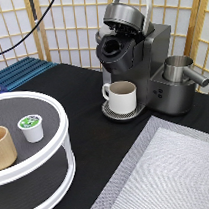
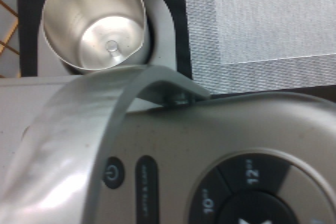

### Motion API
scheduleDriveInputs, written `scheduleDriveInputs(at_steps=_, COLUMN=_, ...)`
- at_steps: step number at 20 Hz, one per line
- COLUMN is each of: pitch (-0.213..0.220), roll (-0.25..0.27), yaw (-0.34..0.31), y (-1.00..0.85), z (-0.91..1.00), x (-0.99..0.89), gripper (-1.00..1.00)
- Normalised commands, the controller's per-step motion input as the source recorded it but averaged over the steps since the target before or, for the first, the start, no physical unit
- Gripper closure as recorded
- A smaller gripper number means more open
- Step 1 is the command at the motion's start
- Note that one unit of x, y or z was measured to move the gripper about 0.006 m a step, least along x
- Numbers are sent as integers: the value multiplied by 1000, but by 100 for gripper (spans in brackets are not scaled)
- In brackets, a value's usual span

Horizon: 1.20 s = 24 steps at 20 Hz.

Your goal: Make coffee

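A wooden lattice screen with pale paper panels (image 1: pixel 63 30) spans the exterior view's top, behind a black tabletop (image 1: pixel 86 88) under soft, even light.
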Motion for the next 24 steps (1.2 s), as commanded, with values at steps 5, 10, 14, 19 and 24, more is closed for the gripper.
scheduleDriveInputs(at_steps=5, pitch=47, roll=72, yaw=18, y=-981, z=58, x=54, gripper=-100)
scheduleDriveInputs(at_steps=10, pitch=34, roll=11, yaw=10, y=-1000, z=-231, x=-18, gripper=-100)
scheduleDriveInputs(at_steps=14, pitch=28, roll=-11, yaw=0, y=-1000, z=-261, x=-136, gripper=-100)
scheduleDriveInputs(at_steps=19, pitch=35, roll=-12, yaw=22, y=-1000, z=-149, x=-29, gripper=-100)
scheduleDriveInputs(at_steps=24, pitch=82, roll=36, yaw=14, y=-1000, z=-106, x=16, gripper=-100)
